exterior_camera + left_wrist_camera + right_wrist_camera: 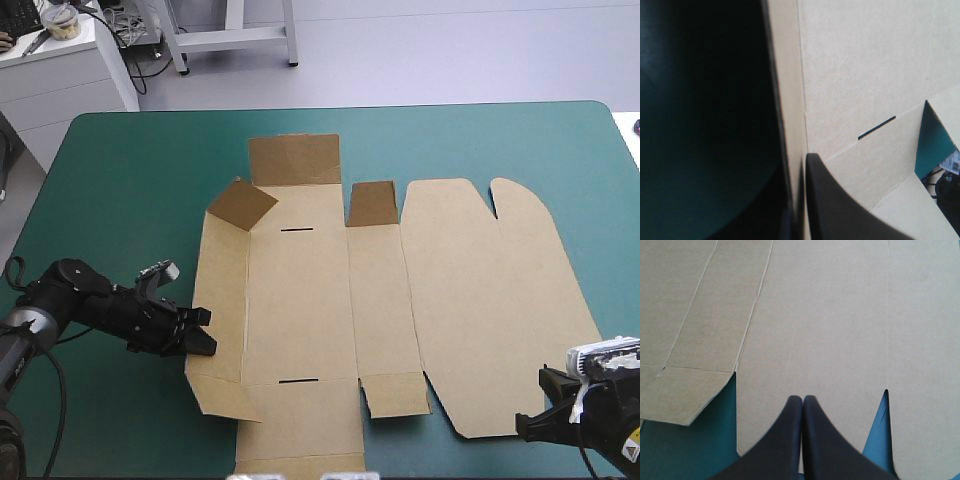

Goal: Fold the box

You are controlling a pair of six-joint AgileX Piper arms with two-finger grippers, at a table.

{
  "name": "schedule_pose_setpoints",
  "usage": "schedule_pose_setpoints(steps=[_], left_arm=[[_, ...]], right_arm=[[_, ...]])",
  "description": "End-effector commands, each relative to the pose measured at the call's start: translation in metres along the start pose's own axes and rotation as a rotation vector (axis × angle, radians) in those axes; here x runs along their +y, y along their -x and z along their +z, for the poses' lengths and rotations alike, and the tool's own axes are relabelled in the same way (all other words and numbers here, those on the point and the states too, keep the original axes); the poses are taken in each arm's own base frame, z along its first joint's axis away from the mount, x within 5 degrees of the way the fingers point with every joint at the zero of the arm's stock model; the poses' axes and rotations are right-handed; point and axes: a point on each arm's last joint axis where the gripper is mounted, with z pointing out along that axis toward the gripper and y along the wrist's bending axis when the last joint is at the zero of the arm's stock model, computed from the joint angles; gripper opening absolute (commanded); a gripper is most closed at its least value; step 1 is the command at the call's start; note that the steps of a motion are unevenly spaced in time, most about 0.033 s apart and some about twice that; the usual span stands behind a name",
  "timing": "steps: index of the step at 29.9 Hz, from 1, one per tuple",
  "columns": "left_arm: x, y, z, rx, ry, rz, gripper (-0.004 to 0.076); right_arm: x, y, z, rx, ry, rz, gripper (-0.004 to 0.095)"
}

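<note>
Box (330, 300), a brown cut sheet, lies mostly flat across the middle of the teal-green counter (130, 170), with one corner flap (242, 203) tilted up at its upper left. At lower left, the left end effector (207, 335) pinches the sheet's left edge. At lower right, the right end effector (802, 399) is pressed together in a point, its tip over the sheet's near right part.

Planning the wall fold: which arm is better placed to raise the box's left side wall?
Left. The left hand is shut on that wall's outer edge of the cut brown cardboard box; the right hand, shut, is at the lid's near edge.
</note>
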Motion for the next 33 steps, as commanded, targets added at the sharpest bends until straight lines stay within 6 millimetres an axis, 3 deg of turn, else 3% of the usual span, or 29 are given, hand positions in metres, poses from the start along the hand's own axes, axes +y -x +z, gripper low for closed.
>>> schedule_pose_setpoints(steps=[1,8,14,23,28,33], left_arm=[[-0.012,-0.001,-0.006,-0.015,-0.043,0.027,-0.0010],[-0.006,0.006,-0.014,-0.040,0.090,0.097,-0.0010],[-0.012,0.022,-0.037,0.006,0.222,0.188,-0.0010],[-0.049,0.074,-0.047,0.057,0.569,0.398,-0.0010],[-0.075,0.101,-0.031,0.105,0.728,0.619,-0.0010],[-0.104,0.112,-0.014,0.165,0.865,0.987,-0.0010]], right_arm=[[0.001,0.011,-0.004,-0.074,0.005,0.002,-0.0015],[0.001,0.011,-0.004,-0.072,0.005,0.002,-0.0015],[0.001,0.011,-0.004,-0.072,0.007,0.004,-0.0015],[0.001,0.011,-0.004,-0.070,0.007,0.004,-0.0015],[0.001,0.011,-0.004,-0.068,0.007,0.008,-0.0015],[0.001,0.011,-0.004,-0.068,0.008,0.048,-0.0015]])
